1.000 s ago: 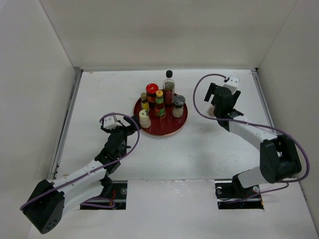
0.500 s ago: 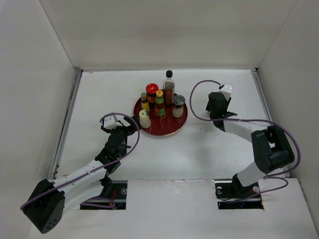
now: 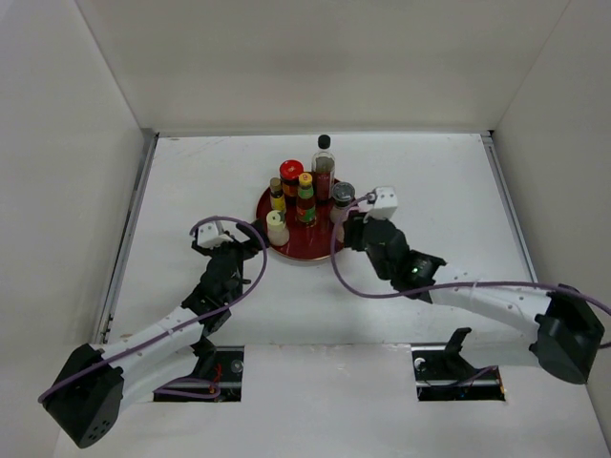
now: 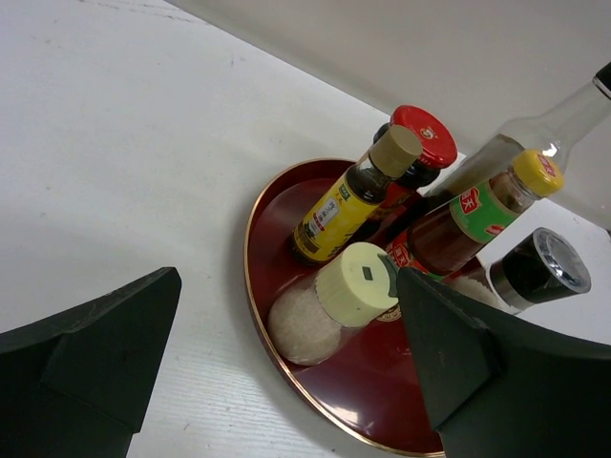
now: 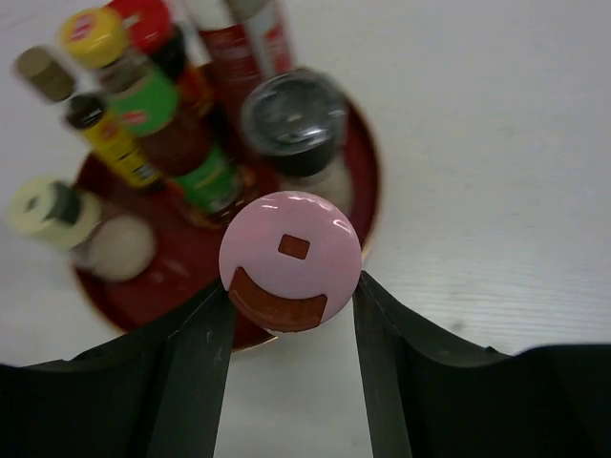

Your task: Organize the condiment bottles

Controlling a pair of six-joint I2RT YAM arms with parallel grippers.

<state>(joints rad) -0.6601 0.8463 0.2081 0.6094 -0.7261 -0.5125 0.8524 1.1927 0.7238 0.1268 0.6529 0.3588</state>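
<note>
Right end effector [image 5: 291,310] clamped on pink-capped jar [image 5: 290,250]; left end effector [image 4: 287,305] apart. Green-label bottle [image 4: 477,212]: red patch, writing illegible.

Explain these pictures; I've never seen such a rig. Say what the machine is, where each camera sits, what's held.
Two robot arms are bolted at a table's near edge. The wide picture looks down from above and behind them; the other two come from wrist cameras, so the dark shapes there belong to that arm. Six condiment bottles stand on a round red tray. The right arm's fingers grip a pink-capped bottle at the tray's edge. The left arm's fingers are open, empty, beside the tray.
</note>
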